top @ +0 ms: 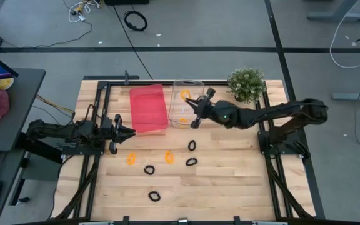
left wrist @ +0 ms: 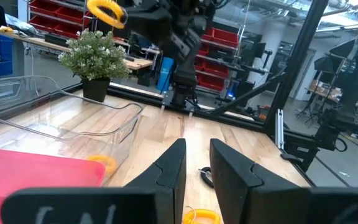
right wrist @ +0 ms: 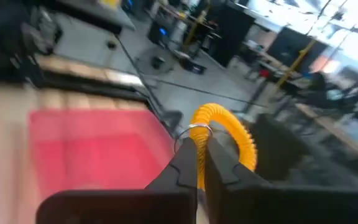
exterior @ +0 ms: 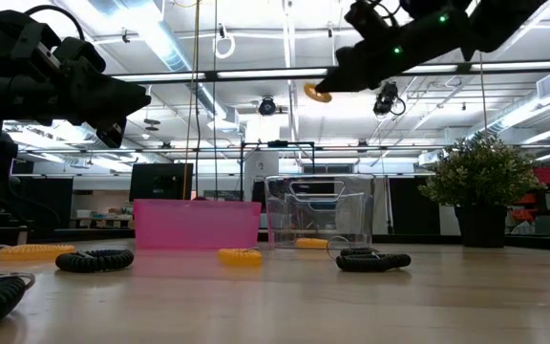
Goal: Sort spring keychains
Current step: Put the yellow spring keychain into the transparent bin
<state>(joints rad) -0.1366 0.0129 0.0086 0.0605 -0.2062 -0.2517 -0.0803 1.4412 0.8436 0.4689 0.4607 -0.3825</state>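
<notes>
My right gripper (top: 194, 104) is shut on an orange spring keychain (top: 185, 95), high above the clear bin (top: 175, 87); the keychain also shows in the low view (exterior: 316, 92). One orange keychain (exterior: 311, 243) lies inside the clear bin. On the table lie two orange keychains (top: 131, 159) (top: 169, 156) and several black ones (top: 149, 169) (top: 192, 145) (top: 191, 162) (top: 154, 196). My left gripper (top: 127, 130) waits empty at the pink bin's (top: 149, 109) near left corner, its fingers a narrow gap apart (left wrist: 197, 155). My right gripper pinches the orange keychain between its two fingertips at the metal ring (right wrist: 199, 130) where the coil's ends meet. The fingers reach in from the table's right, slanting a little down. The coil loop (right wrist: 232, 134) stands out beyond the fingertips, lifted clear of bin and table.
A potted plant (top: 247, 83) stands at the far right, next to the clear bin. The black frame rails (top: 99, 100) run along both table sides. Bare wood lies between the bins and the loose keychains.
</notes>
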